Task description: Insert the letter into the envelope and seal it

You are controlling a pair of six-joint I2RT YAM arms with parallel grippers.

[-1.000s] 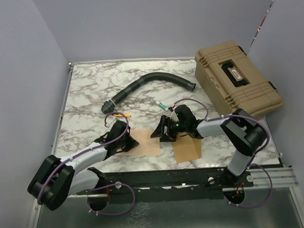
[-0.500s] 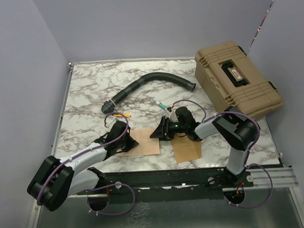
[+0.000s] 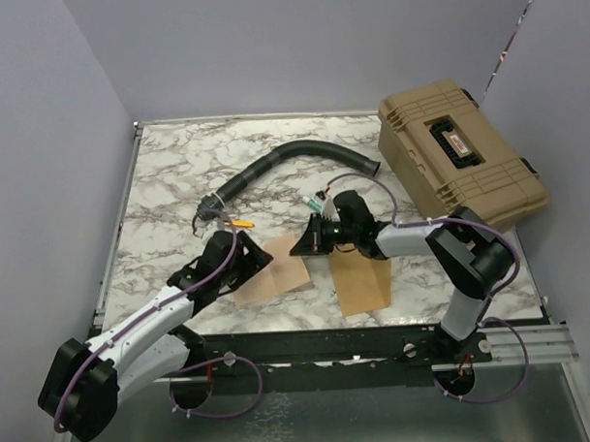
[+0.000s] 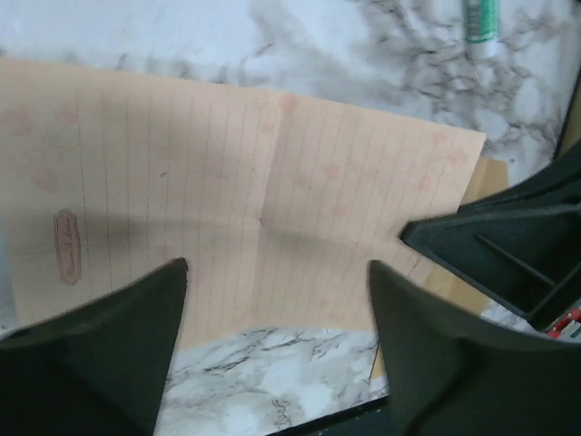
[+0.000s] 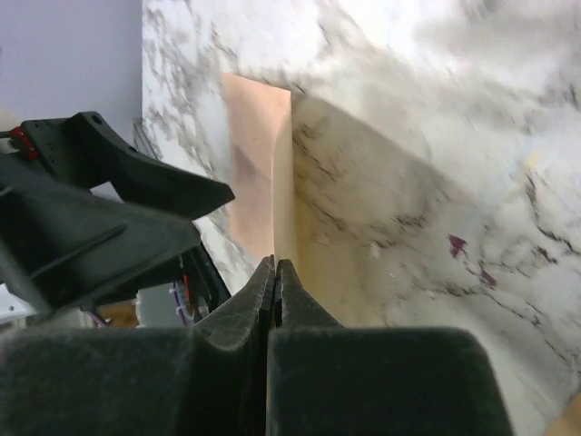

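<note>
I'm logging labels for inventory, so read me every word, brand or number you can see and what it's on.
Nothing reads clearly.
On the letter, an oval printed mark: script too blurred to read.
On the tan case, a red-and-white label: too small to read.
On the green-and-white tube: no legible text.

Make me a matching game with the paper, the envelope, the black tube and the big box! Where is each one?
Things:
1. pale peach lined paper letter
2. darker brown paper envelope
3. black ribbed hose
4. tan hard plastic case

Places:
A. far right of the white marble table
B. curved across the back middle
C. edge pinched in the right pincer
D. lying flat near the front edge, touching no pincer

Pairs: 1-C, 2-D, 3-B, 4-A
</note>
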